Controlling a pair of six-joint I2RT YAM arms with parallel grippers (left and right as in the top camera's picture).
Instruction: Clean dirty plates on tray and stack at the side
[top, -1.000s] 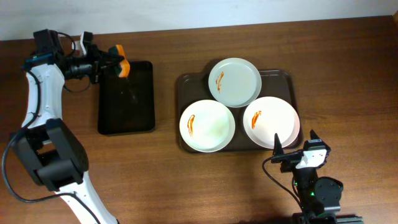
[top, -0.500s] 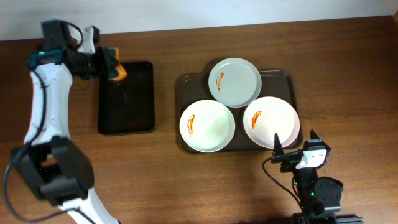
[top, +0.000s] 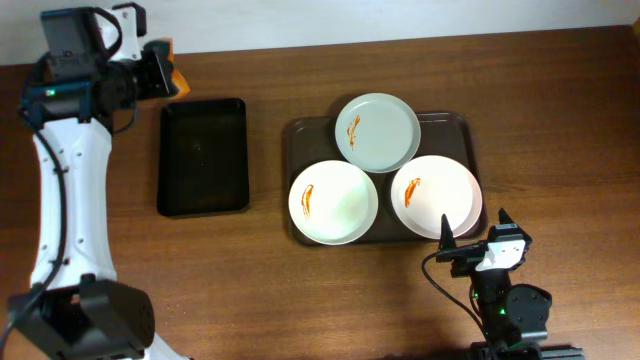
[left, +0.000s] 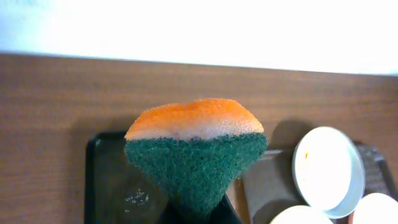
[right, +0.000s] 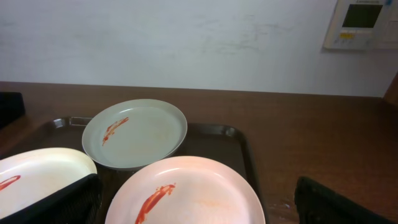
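Tabletop (top: 560, 150): dark brown wood, with a pale wall behind it.
Brown tray (top: 462, 122): holds three white plates with their rims meeting. These are the far plate (top: 377, 132), left plate (top: 333, 202) and right plate (top: 435, 195), each with a red streak.
Black tray (top: 203, 157): well left of the brown tray.
Sponge (left: 196, 146): orange over green, pinched by the left fingers (top: 150, 72) above the black tray's far left corner.
Right fingers (right: 56, 202): spread, gripping nothing, near the brown tray's front edge.

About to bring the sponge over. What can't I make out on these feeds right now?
- Left claw fingers: the sponge covers them in the left wrist view; too small overhead.
- Near-left plate: cut off by the right wrist view's edges.
- Right claw: only dark finger stubs at the right wrist view's bottom corners.
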